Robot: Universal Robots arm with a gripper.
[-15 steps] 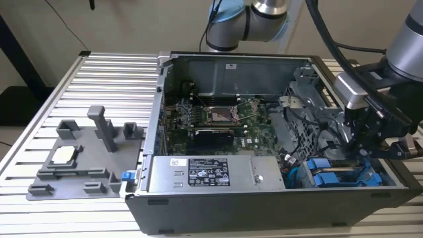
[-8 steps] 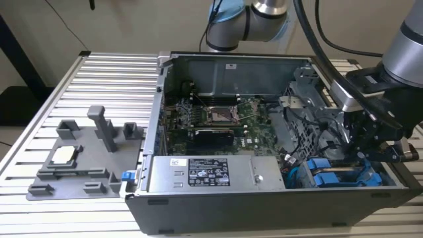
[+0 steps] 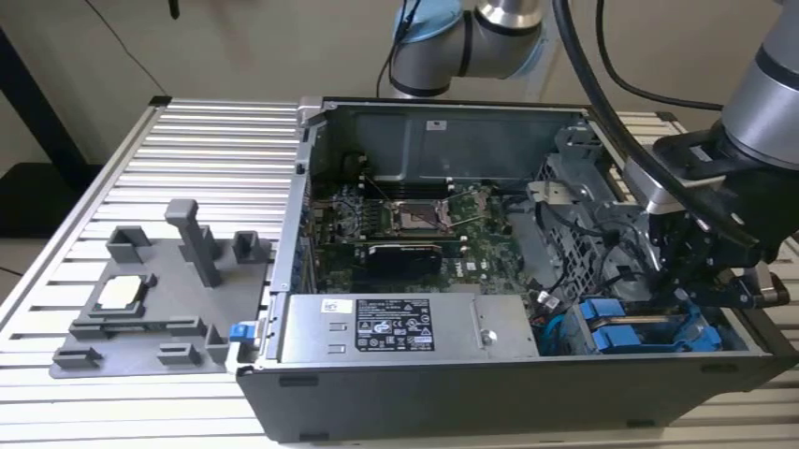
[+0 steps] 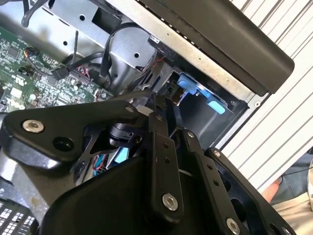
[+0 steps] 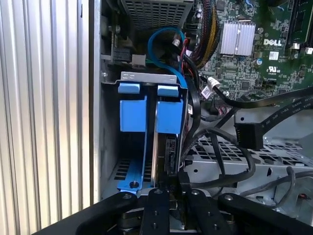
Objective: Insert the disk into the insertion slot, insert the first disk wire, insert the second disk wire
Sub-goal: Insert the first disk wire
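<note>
Silver ribbed table [image 3: 187, 140], beige wall [image 3: 250, 47]; gripper [image 5: 175, 191] hangs inside the computer case [image 3: 500, 402].

Soft, even room light seems to fall from above on the open computer case [image 3: 500, 402] in the exterior view, and I see no hard shadows. The ribbed table [image 3: 187, 159] outside the case shines pale. Inside the case it is dimmer, darkest in the corner under my arm. The power-supply box [image 3: 399, 327] inside the case has a dull sheen. In the second wrist view my gripper [image 4: 166, 110] sits close to the lens, its black links soft-edged with small glossy highlights, and the table outside the case washes nearly white. In the first wrist view the heat sink [image 5: 238, 37] inside the case glares white.
</note>
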